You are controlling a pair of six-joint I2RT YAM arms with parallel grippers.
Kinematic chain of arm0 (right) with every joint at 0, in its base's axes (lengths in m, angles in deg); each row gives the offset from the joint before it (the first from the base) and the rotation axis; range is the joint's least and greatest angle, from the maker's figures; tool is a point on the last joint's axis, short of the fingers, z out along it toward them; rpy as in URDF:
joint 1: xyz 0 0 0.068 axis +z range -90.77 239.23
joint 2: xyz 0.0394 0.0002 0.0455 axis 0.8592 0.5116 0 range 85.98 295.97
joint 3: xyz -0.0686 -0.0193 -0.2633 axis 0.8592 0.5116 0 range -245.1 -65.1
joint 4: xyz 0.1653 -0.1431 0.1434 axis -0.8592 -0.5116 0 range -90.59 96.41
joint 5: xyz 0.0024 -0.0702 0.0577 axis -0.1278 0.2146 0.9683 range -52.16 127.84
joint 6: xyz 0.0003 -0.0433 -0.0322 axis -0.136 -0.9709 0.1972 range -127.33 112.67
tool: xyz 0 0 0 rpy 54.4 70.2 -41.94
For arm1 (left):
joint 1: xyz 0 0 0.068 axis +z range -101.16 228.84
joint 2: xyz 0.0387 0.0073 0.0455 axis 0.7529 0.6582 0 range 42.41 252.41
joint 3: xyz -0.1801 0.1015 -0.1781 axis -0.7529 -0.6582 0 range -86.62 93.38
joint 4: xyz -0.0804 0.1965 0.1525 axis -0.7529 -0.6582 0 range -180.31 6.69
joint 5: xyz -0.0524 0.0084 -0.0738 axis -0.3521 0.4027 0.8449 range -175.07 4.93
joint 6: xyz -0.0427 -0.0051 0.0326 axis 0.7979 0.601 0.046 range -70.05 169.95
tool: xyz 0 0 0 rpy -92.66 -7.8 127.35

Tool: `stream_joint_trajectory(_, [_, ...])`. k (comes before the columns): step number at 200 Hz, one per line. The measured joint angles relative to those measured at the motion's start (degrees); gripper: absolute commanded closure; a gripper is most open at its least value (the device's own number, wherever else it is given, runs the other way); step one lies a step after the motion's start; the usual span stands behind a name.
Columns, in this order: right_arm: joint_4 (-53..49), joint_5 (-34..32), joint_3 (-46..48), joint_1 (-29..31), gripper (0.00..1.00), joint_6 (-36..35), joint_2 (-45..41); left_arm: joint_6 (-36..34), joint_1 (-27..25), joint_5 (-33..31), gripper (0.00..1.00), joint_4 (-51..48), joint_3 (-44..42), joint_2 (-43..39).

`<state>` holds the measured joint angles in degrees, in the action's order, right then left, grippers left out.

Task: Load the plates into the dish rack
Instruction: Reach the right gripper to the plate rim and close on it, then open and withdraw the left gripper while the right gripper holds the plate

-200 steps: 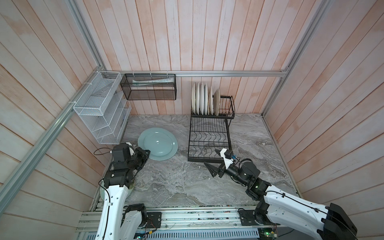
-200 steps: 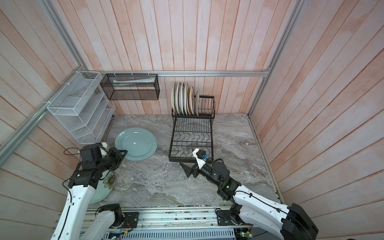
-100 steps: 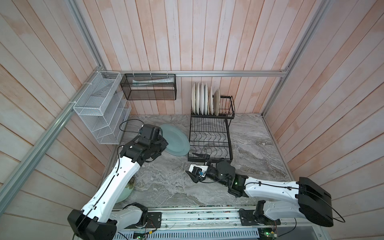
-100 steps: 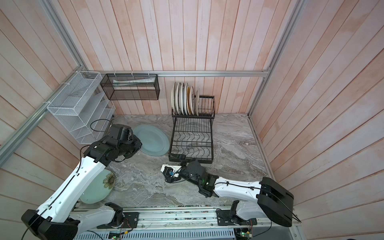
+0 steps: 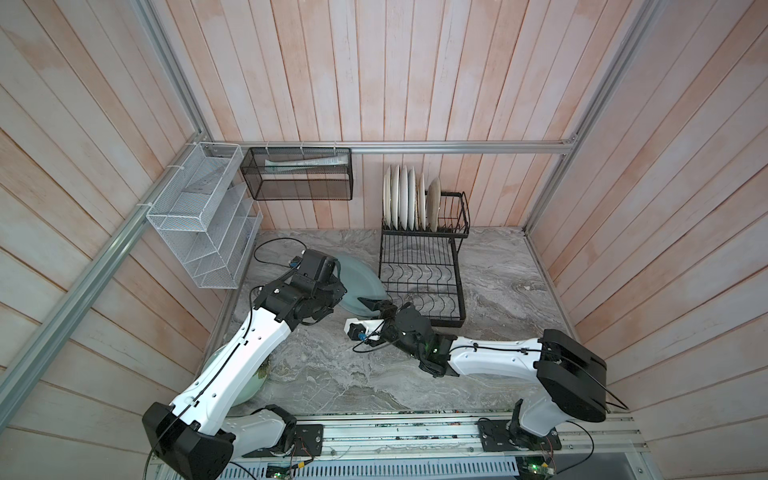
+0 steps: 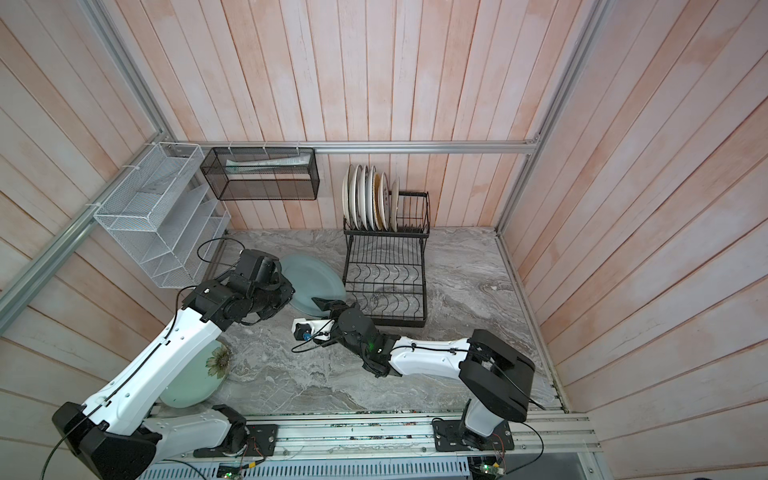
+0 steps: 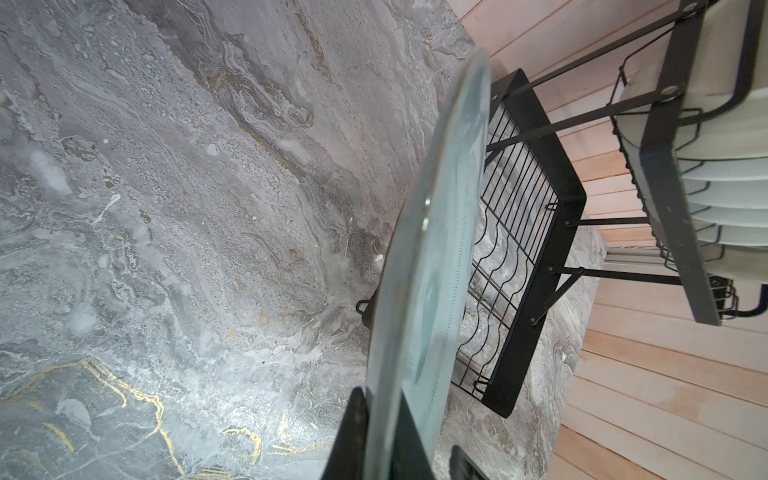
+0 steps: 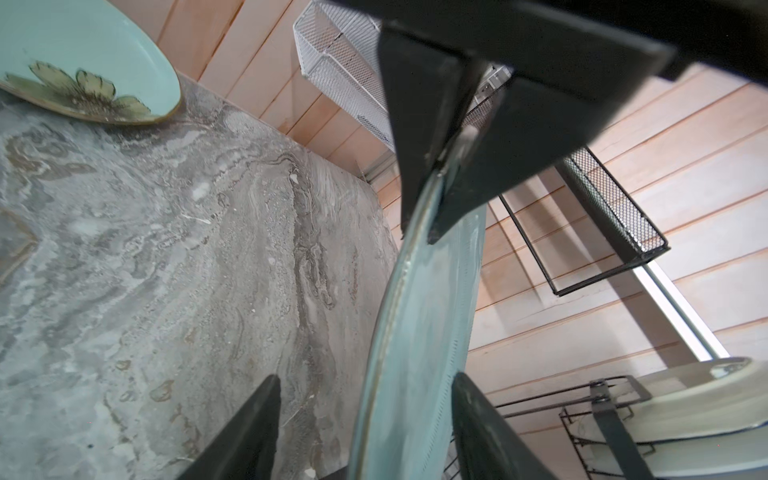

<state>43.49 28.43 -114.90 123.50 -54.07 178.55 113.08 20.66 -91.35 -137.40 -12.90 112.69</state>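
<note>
While the left gripper [image 7: 384, 434] clamps one rim of the blue plate [image 5: 359, 286], the plate stands tilted over the table [image 5: 498, 291]. In both top views it is just left of the rack [image 5: 419, 291], beside the lower tier. Whether its low edge touches the table I cannot tell.

The right gripper [image 8: 365, 380] straddles the opposite rim. Its jaws stand apart with the plate's edge between them. One finger [image 8: 249, 436] is clearly off the plate. The other sits close to the plate's face, and contact there cannot be made out. From the right wrist view, the left gripper's fingers show at the far rim, closed on it.

A row of racked plates [image 5: 409, 203] stands on edge in the rack's upper tier, bunched toward its left end in the top views. A green plate [image 6: 195, 382] with a flower print lies flat on the table near the left arm's base, partly hidden under that arm.
</note>
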Motion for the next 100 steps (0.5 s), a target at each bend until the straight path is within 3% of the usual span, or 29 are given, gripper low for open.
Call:
stream_joint_trajectory(39, [-0.79,-0.87,-1.86,0.13,0.8,0.5,1.73,0.63,-0.02,0.02,1.0,-0.02,0.0,-0.02])
stream_joint_trajectory(65, [-0.79,-1.92,-3.32,0.15,0.88,0.76,2.32,1.7,0.0,-0.22,1.0,-0.33,0.0,-0.57])
stream_joint_trajectory(84, [-0.61,-2.71,-3.93,0.22,1.0,1.66,2.34,3.34,0.2,-0.5,1.0,0.0,0.0,-1.22])
stream_joint_trajectory(100, [-0.68,-2.99,-4.46,0.22,1.0,1.51,2.36,3.76,0.28,-0.63,1.0,0.37,0.0,-1.64])
